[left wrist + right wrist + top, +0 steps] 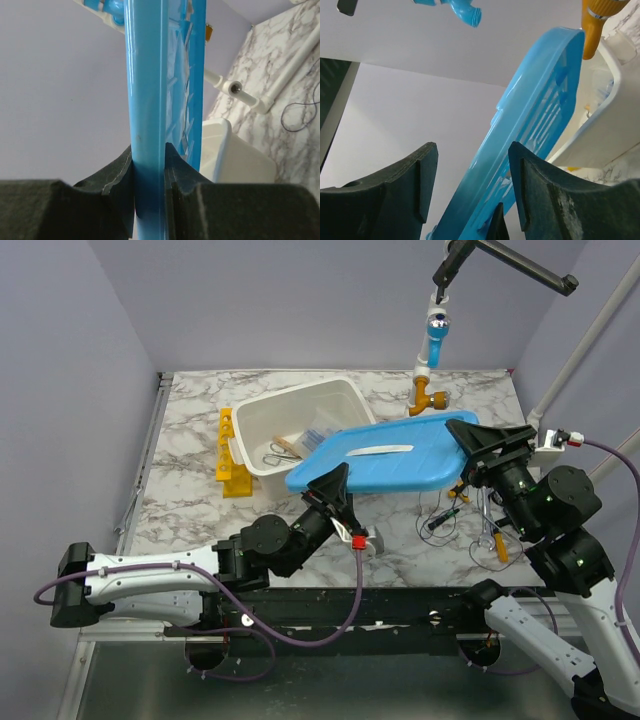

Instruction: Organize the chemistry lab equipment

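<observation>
Blue lid [420, 466] edge in L gripper [337, 481]

The tabletop [190, 490] is white and grey, like marble. A white tub [262, 415] sits on it near the back. A yellow rack [232, 455] with holes stands just beside the tub, on its left. At the front right lie small loose things [443, 522] with thin dark wires and a little orange-handled tool [500, 545]. A white and orange pipe [425, 390] stands at the back.

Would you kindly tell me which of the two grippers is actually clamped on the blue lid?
The left gripper: its fingers squeeze the blue lid at its edge, whereas the right gripper stands open around the opposite edge.
</observation>
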